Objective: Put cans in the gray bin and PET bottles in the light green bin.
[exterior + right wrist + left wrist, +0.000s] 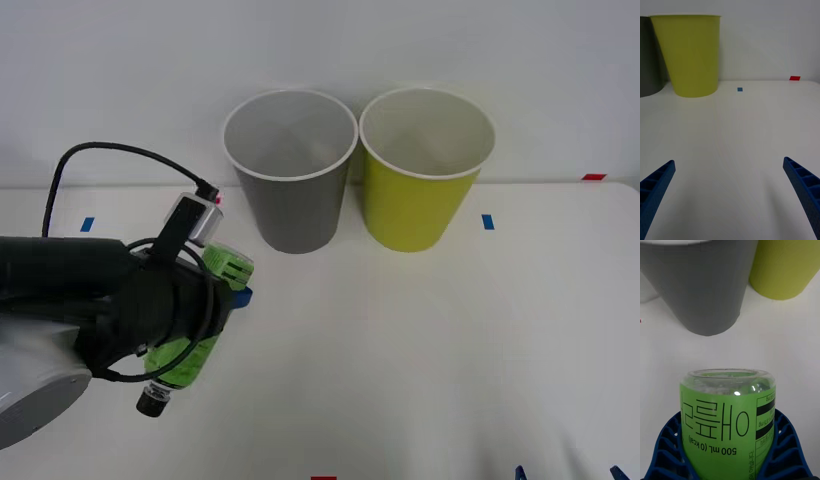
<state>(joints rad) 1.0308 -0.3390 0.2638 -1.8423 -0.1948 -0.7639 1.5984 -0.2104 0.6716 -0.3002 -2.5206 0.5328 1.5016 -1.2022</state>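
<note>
- The left gripper [222, 300] hangs over the table's [420, 350] left part, its blue ribbed fingers [666, 450] closed around the PET bottle [195, 340].
- In the front view the bottle lies tilted in the grip, its black cap [152, 402] toward the near edge and its clear base pointing toward the bins.
- In the left wrist view the bottle [728, 420] sits snug between both fingers, with the gray bin [696, 285] straight ahead of its base and a stretch of bare table between them.
- A black cable [100, 160] loops above the left arm.
- The gray bin [293, 190] stands upright at the back of the table, its white rim just beside that of the light green bin [415, 195]; I cannot tell whether the two rims touch.
- Small blue tape marks [487, 221] and a red mark [594, 177] sit on the table near the back.
- The right gripper [728, 195] is low over the near right part of the table, fingers spread wide and holding nothing.
- Ahead of it the table runs open to the light green bin [690, 56].
</note>
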